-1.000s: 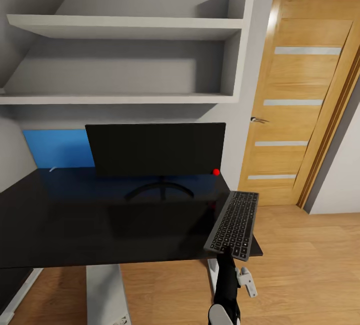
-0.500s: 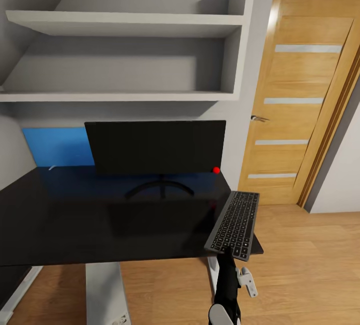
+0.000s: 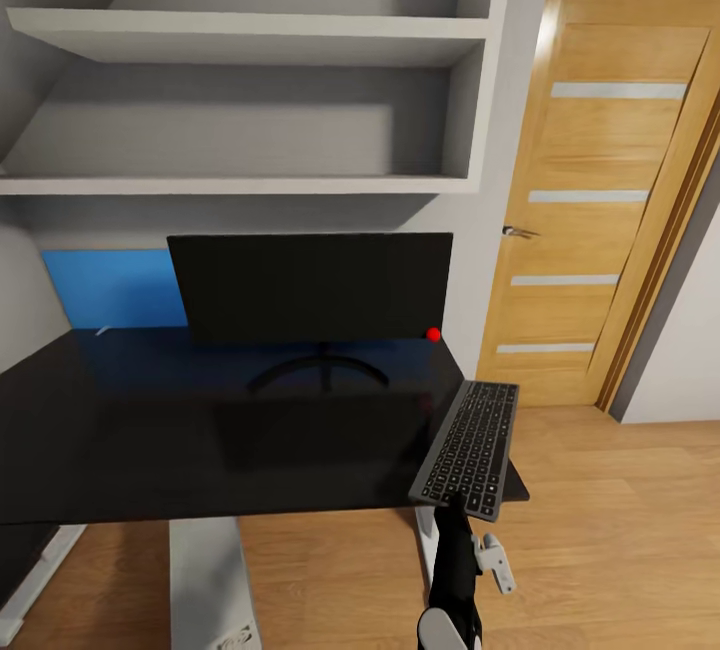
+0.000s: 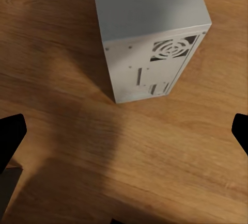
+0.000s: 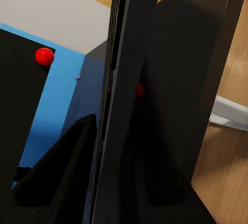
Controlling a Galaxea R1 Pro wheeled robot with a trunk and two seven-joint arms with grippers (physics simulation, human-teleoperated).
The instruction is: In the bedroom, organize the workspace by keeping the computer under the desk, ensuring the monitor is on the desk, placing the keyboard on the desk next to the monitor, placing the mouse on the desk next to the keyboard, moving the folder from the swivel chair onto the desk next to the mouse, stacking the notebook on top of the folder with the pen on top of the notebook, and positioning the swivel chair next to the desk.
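Right gripper (image 3: pixel 462 508) clamps the keyboard (image 3: pixel 468 446), long axis running front-to-back over the desk's (image 3: pixel 200 430) right edge; left jaws spread.

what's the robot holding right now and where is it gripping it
The right gripper holds the keyboard by its near short end, over the desk's right edge. The left gripper holds nothing.

— How's the light?
— Soft, even and bright; the glossy desk (image 3: pixel 200 430) mirrors the monitor (image 3: pixel 310 285), shelves (image 3: pixel 250 110) shade the wall.
— Sharpness?
— Crisp; a soft shadow beside the computer (image 4: pixel 150 38).
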